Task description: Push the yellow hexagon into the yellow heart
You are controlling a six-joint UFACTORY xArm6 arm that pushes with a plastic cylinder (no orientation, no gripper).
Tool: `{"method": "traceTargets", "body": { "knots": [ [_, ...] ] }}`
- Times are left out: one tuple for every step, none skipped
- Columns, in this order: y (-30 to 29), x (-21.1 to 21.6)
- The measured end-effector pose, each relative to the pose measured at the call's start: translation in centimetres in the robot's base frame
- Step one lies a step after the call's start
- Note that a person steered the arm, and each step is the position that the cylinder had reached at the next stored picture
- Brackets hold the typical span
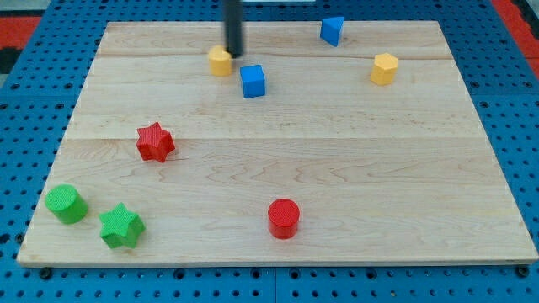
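A yellow hexagon lies near the view's top right of the wooden board. A second yellow block, which looks like the heart, lies at the top, left of centre. My tip sits right against this block's right side, far to the left of the hexagon. The dark rod rises out of the view's top.
A blue cube lies just below and right of my tip. A blue triangle is at the top. A red star is at mid left, a red cylinder at bottom centre. A green cylinder and green star are bottom left.
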State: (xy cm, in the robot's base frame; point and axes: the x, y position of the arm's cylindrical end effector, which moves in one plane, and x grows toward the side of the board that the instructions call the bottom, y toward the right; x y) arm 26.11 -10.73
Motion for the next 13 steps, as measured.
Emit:
{"method": "traceTargets", "body": {
  "knots": [
    [2.6, 2.3],
    [1.0, 2.8],
    [-0.5, 6.5],
    [-6.3, 8.7],
    [-11.8, 8.9],
    [-6.5, 11.7],
    [4.5, 14.2],
    [15.8, 14.1],
    [26.5, 13.4],
    [30.6, 10.6],
    [26.6, 6.2],
    [31.0, 6.1],
    [24.5, 1.7]
  ]
}}
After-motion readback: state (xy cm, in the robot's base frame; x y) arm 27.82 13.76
